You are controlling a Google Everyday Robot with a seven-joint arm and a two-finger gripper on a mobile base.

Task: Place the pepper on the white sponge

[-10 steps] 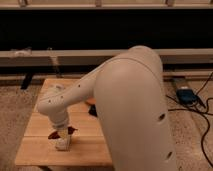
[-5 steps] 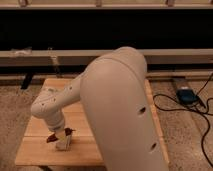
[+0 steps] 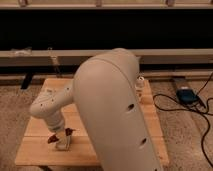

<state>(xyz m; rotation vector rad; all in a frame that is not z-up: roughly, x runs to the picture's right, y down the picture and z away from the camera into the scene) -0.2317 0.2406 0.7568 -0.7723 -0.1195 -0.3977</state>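
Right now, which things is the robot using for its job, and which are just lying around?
For the job:
- gripper, low over the wooden table's front left
- pepper, at the gripper
- white sponge, under it

Just lying around:
- wooden table
- blue box on the floor
- black cables

The white sponge is lying flat near the front left of the wooden table, a small pale block directly under the gripper. The pepper, small and dark red, is showing at the gripper's left side, just above the sponge; contact is unclear
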